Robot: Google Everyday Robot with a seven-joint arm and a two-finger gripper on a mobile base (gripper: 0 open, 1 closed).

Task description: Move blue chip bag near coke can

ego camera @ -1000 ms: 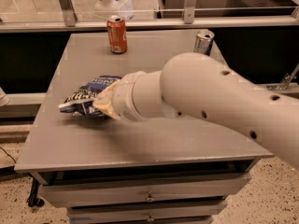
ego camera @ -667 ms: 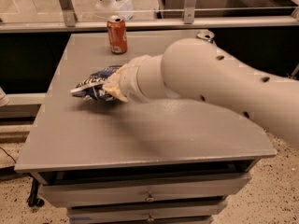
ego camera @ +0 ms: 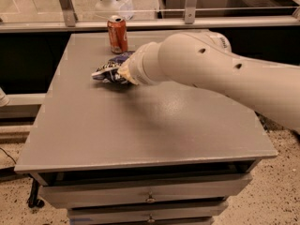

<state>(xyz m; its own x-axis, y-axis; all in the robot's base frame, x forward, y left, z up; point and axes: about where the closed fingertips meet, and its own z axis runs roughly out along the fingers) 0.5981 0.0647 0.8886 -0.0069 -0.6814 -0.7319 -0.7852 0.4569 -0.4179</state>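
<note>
Gripper (ego camera: 123, 72) at blue chip bag (ego camera: 106, 71)

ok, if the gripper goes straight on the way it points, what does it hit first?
The blue chip bag, which lies right at the gripper. The coke can looks off that line, farther back, though depth is unclear.

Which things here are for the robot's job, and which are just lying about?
For the job:
- blue chip bag, lying on the table
- coke can, upright just behind the bag
- claw, at the bag, mostly hidden by the arm

Just there:
- grey table
- drawers under it
- white stand on the floor beyond
</note>
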